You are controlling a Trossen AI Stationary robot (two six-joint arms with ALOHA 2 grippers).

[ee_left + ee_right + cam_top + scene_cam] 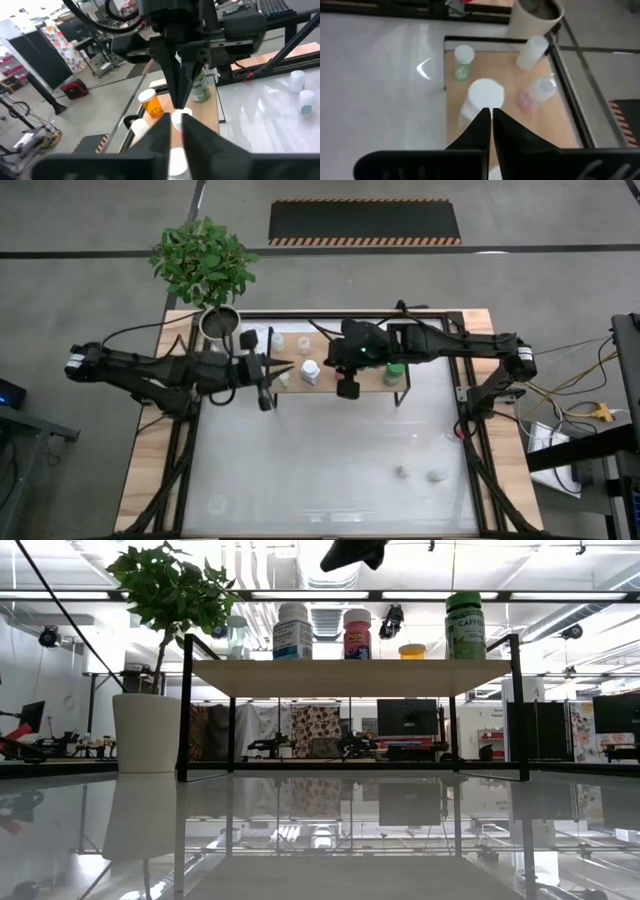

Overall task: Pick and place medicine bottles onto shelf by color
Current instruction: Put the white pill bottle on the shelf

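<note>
The shelf point(368, 377), light wood on a black frame, stands at the table's far side. Several bottles stand on it: a large white one point(485, 95), a small green-labelled one point(463, 55), a pinkish one point(532, 97), an orange one point(151, 104) and a green-capped one point(394, 373). My right gripper point(490, 112) is shut and hovers above the large white bottle, well clear of the shelf in the low view point(355, 552). My left gripper point(288, 366) is at the shelf's left end, pointing right along it. It is shut, with only a narrow slit point(175, 125).
Two small pale bottles point(400, 472) point(435, 476) lie on the glass table toward its near right. A white pot point(220, 320) with a leafy plant stands at the shelf's far left corner. A white bottle point(532, 50) is near the pot on the shelf.
</note>
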